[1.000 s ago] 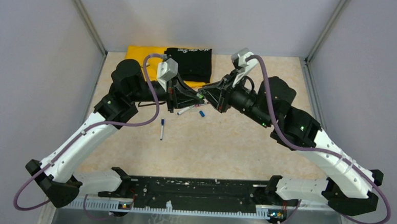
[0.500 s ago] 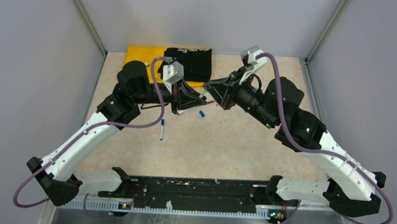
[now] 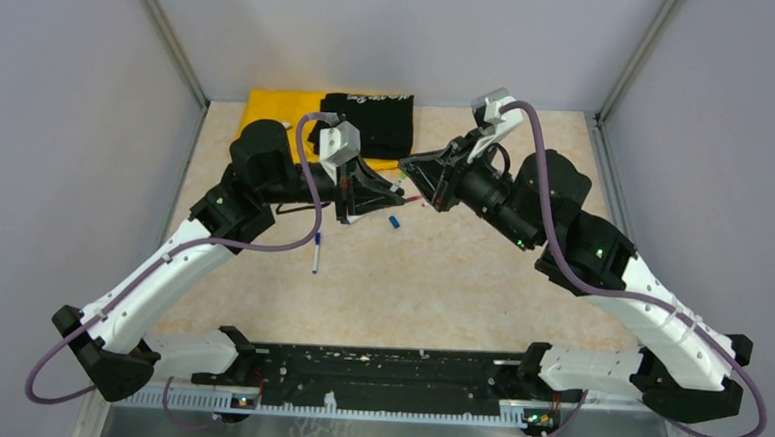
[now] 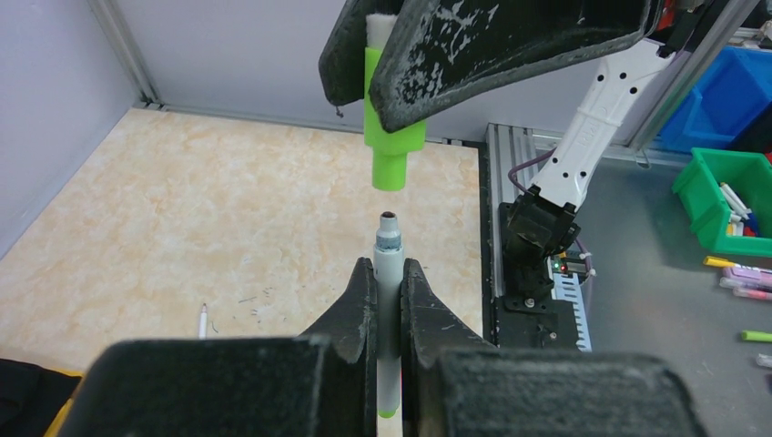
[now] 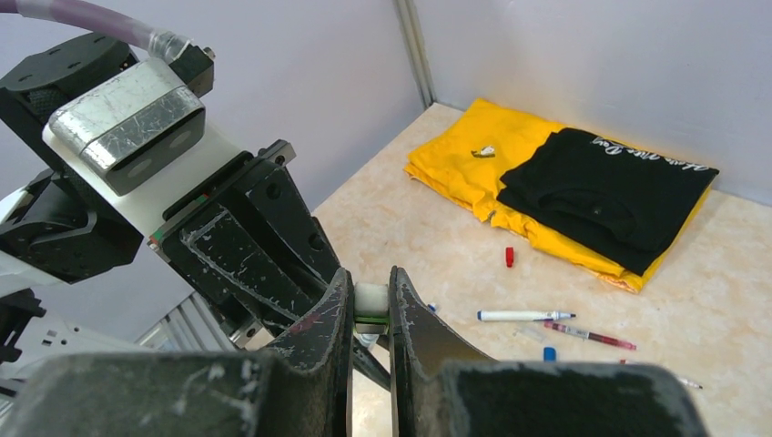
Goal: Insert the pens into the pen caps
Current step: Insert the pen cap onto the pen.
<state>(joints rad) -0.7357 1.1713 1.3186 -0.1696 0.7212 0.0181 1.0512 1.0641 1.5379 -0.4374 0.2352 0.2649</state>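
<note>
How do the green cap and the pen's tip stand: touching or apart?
Apart. The left wrist view shows a clear strip of table between the green cap and the pen tip facing it.

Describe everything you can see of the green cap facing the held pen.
The green cap looks like glossy bright plastic: a cylinder stepping down to a narrower neck, with a white part at its far end. It is pinched between the fingers of the right gripper, its neck aimed at the pen in the left gripper, a gap between them.
</note>
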